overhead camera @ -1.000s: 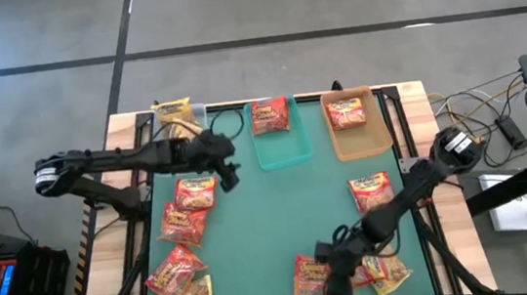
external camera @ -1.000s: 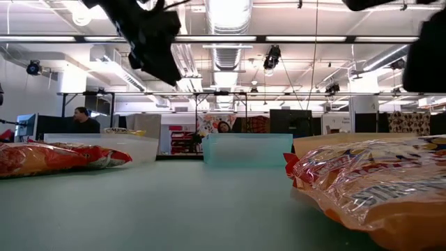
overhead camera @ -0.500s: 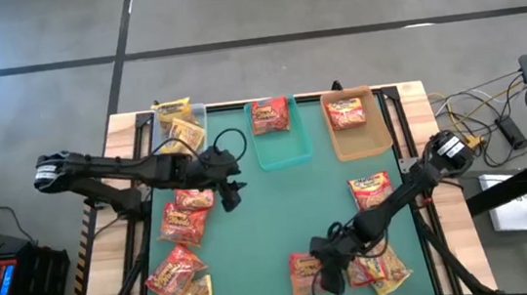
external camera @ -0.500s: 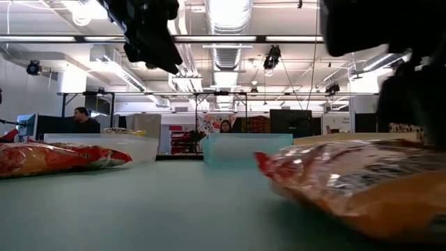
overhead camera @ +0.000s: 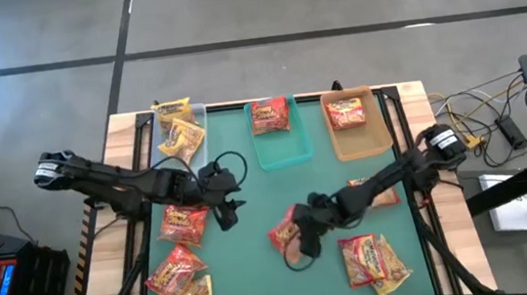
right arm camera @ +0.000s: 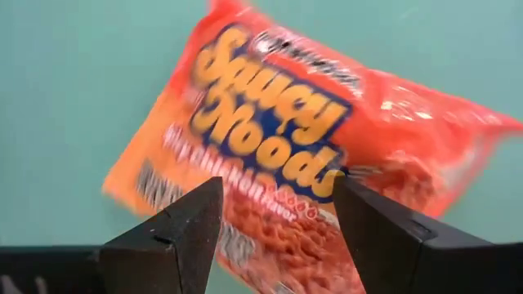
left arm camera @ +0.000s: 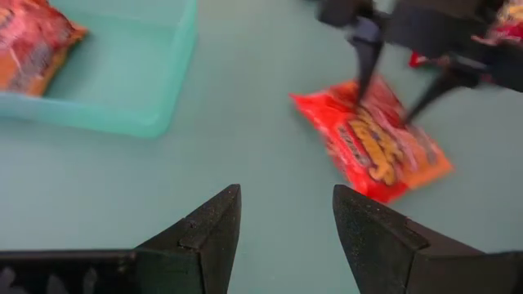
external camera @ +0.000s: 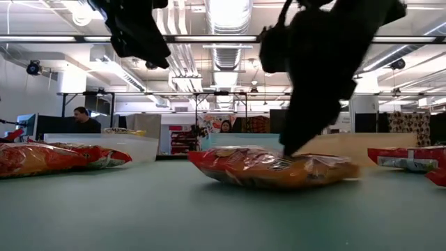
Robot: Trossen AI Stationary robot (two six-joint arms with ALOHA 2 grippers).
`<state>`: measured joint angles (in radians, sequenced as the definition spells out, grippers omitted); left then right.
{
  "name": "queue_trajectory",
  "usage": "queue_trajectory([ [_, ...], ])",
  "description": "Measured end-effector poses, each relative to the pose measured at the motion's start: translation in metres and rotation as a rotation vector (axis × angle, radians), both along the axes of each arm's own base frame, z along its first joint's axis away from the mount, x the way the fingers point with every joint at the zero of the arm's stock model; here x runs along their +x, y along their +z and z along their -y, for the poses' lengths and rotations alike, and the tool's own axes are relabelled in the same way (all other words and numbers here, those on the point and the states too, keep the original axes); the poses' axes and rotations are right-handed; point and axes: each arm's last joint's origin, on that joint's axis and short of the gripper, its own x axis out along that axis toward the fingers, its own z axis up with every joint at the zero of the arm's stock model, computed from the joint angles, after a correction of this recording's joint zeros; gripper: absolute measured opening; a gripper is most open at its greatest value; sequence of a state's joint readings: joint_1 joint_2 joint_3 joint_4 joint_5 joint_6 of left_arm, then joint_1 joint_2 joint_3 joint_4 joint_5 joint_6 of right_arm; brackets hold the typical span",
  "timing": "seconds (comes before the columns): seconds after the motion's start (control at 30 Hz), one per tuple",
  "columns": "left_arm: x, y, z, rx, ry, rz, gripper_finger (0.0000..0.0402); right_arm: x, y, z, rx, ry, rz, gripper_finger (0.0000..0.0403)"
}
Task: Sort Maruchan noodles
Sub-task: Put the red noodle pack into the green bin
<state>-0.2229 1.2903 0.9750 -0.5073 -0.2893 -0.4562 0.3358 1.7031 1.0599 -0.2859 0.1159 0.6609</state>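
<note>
An orange-red Maruchan noodles packet [overhead camera: 286, 235] lies flat on the green table near its middle. My right gripper [overhead camera: 300, 245] stands over it, open, its tips down on the packet. My left gripper [overhead camera: 226, 210] hangs open above the table, just right of the left-hand packets [overhead camera: 183, 223], with nothing between its fingers [left arm camera: 286, 204]. At the far edge stand three trays. The clear tray [overhead camera: 197, 147] holds yellow packets. The teal tray [overhead camera: 283, 150] and the tan tray [overhead camera: 365, 137] hold one red packet each. My right gripper touches the packet's printed top face [right arm camera: 270, 155] with both open fingertips [left arm camera: 360, 91], which come from above, slanting down from the table's right. The packet spreads wider than the fingers and lies flat on the table [external camera: 272, 167].
More packets lie at the near left [overhead camera: 176, 273] and near right [overhead camera: 373, 259], and one [overhead camera: 371, 190] shows partly under the right arm. Bare green table lies between the two grippers and in front of the trays. A person sits in the room beyond the table.
My right gripper has swung from the near edge toward the table's middle, turning as it went. The orange-red packet has slid along the table with it, away from the near-right pile. My left gripper has moved toward the near edge. Neither gap has changed.
</note>
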Motion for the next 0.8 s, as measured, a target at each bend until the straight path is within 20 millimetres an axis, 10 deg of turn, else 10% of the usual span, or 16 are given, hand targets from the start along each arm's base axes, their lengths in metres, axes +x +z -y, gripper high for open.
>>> queue_trajectory([
  [0.33,-0.008,-0.051,0.002,-0.076,0.102,0.063,0.0178,0.003,0.021,-0.007,0.141,-0.053,0.019,0.0224],
  [0.8,-0.016,-0.085,0.001,-0.218,0.125,0.272,0.0178,-0.010,-0.003,-0.021,0.028,-0.174,-0.058,0.0224],
])
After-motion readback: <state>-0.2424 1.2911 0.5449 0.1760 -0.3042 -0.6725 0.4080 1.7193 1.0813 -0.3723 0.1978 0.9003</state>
